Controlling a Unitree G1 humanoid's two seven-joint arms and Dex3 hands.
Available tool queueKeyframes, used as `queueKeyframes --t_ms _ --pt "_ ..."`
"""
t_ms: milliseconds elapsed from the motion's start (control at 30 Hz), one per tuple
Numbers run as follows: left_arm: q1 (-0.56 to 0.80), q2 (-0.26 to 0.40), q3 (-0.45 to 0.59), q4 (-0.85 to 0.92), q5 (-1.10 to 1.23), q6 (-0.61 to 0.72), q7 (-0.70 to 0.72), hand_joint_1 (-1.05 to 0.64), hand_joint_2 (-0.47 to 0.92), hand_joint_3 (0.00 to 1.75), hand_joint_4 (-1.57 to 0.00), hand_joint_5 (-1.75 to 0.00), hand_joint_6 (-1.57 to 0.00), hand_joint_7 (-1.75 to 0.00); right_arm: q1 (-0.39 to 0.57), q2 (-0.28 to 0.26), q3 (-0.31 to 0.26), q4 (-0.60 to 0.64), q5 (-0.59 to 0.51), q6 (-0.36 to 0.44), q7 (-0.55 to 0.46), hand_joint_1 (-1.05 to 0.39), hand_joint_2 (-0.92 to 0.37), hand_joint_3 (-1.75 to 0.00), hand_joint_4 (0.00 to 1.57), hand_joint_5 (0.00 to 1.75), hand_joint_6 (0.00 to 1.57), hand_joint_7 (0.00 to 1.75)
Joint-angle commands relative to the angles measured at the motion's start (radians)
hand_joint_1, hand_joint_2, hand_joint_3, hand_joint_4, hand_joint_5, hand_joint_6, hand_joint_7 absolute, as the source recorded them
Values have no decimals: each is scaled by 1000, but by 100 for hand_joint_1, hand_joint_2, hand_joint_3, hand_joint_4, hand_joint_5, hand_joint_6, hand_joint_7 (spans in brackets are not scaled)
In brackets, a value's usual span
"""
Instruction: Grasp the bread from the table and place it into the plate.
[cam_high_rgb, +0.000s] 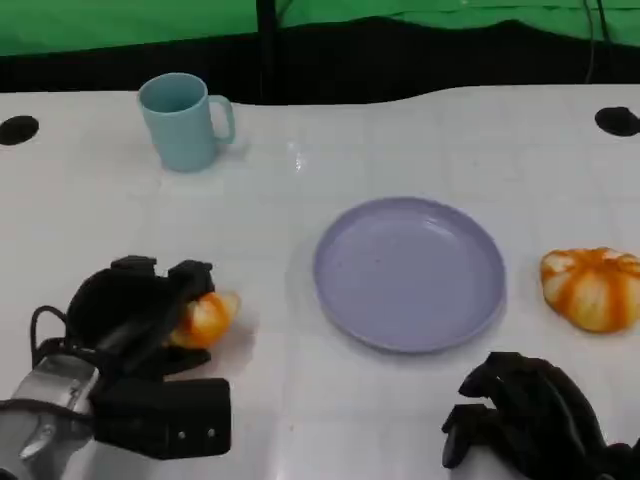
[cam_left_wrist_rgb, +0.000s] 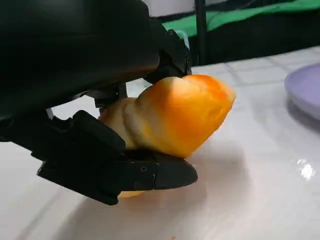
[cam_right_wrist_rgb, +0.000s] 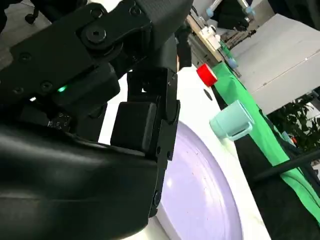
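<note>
On the table, left hand grips bread

Two black many-fingered hands, left hand and right hand, on silver forearms; a black cable loops by the left wrist; a green light glows on the right.

- No text, label, brand, number or sign can be read in any of the views.
</note>
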Motion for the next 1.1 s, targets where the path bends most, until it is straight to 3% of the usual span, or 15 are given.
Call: queueKeyframes --t_ms 33,100,267,300,433,467,500,567,600,633,667,733,900,1067,1100 --pt "-4 -19 28 -56 -16 32 27 -30 85 50 -71 -175 -51 -163 1 -16 -9 5 5 1 2 -103 -72 0 154 79 157 38" --pt "-2 -32 37 -91 -18 52 22 -31 88 38 -74 -175 -58 -146 2 -18 -7 5 1 -5 4 -102 -73 -1 154 79 157 38" --pt "-9 -81 55 -151 -28 83 36 -30 87 34 -78 -175 -74 -125 2 -15 -10 3 5 4 -2 -102 -73 0 153 80 157 39" --pt "-15 -90 54 -153 -26 84 46 -30 84 37 -80 -175 -71 -136 2 -15 -10 3 5 4 -3 -102 -73 0 153 80 157 39" --pt "-44 -124 52 -141 -28 63 81 -28 81 41 -83 -175 -65 -147 -1 -14 -10 11 3 -5 2 -102 -73 0 153 81 157 39" --pt "-57 -133 49 -135 -30 53 86 -28 80 43 -84 -175 -71 -117 -2 -13 -9 14 2 -9 3 -102 -73 0 154 81 157 39" --pt "-72 -141 45 -124 -31 35 94 -27 78 47 -84 -175 -87 -77 -2 -12 -8 15 0 -13 3 -103 -73 0 154 82 157 39" --pt "-87 -147 42 -108 -30 14 103 -26 74 54 -82 -175 -84 -91 -2 -11 -7 15 -2 -16 1 -103 -73 0 154 82 157 39" --pt "-108 -162 33 -87 -24 9 110 -26 73 56 -83 -175 -80 -105 -1 -11 -5 13 -4 -16 -1 -103 -73 0 154 82 157 39" --pt "-123 -173 27 -71 -20 6 116 -28 71 58 -83 -175 -71 -135 0 -11 -4 12 -5 -15 -2 -103 -73 0 154 82 157 39" --pt "-143 -185 17 -47 -17 -7 125 -28 70 60 -83 -175 -65 -151 -1 -11 -2 11 -7 -14 -3 -104 -73 0 154 82 157 39" --pt "-177 -204 1 -12 -14 -16 125 -27 66 62 -84 -175 -60 -170 -2 -11 -1 11 -9 -12 -4 -105 -73 0 155 82 157 41" --pt "-231 -241 -19 58 -28 -47 125 -26 58 78 -85 -175 -67 -160 -2 -9 -4 16 -3 -7 4 -105 -72 0 155 81 157 40" --pt "-238 -243 -19 74 -28 -56 131 -26 57 81 -85 -175 -68 -158 -2 -9 -4 16 -4 -7 4 -105 -72 0 156 81 157 40" --pt "-274 -278 -37 111 -23 -60 120 -26 56 81 -85 -175 -68 -158 2 -8 -3 10 -4 -6 2 -105 -72 0 156 81 157 40"
